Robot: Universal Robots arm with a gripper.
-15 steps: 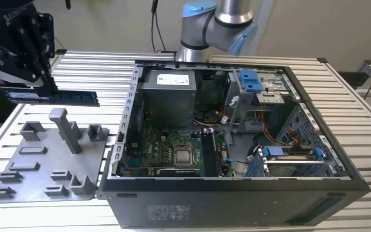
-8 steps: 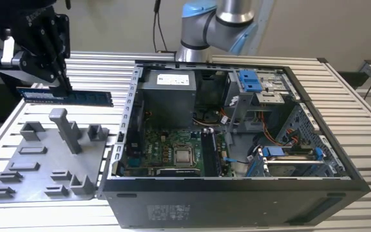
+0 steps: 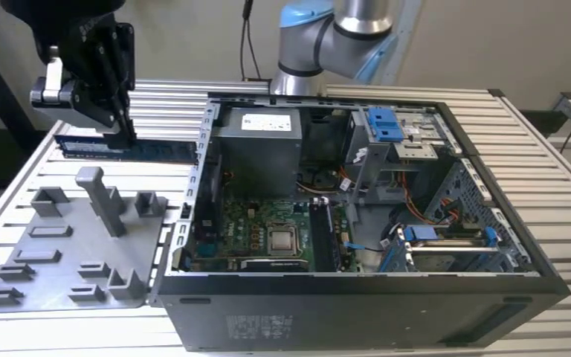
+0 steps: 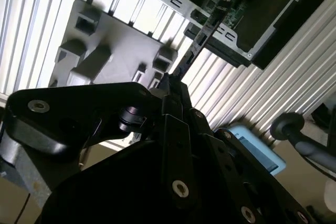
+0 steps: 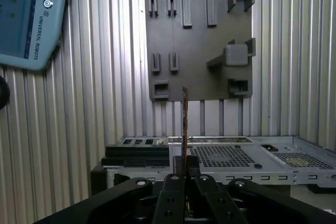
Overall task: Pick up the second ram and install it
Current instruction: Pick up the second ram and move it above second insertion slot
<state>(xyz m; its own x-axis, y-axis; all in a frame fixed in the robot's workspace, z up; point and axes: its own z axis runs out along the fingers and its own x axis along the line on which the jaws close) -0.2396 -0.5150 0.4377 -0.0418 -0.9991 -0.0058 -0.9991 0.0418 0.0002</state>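
Observation:
The second ram (image 3: 152,151), a long flat dark blue-green stick, hangs level in the air above the slatted table at the exterior view's left, just outside the open computer case (image 3: 365,305). My gripper (image 3: 123,128) is shut on it from above. In both wrist views the ram shows edge-on as a thin strip (image 5: 184,124) (image 4: 202,35) reaching out from between my closed fingers (image 5: 179,167). The motherboard (image 3: 265,230) lies on the floor of the case, to the exterior view's right of the ram.
A grey plastic tray (image 3: 68,256) with upright blocks lies on the table below the ram, also seen as the tray (image 5: 194,40) (image 4: 115,40). A blue teach pendant (image 5: 26,19) rests on the slats. The case's wall (image 3: 204,149) stands close to the ram's end.

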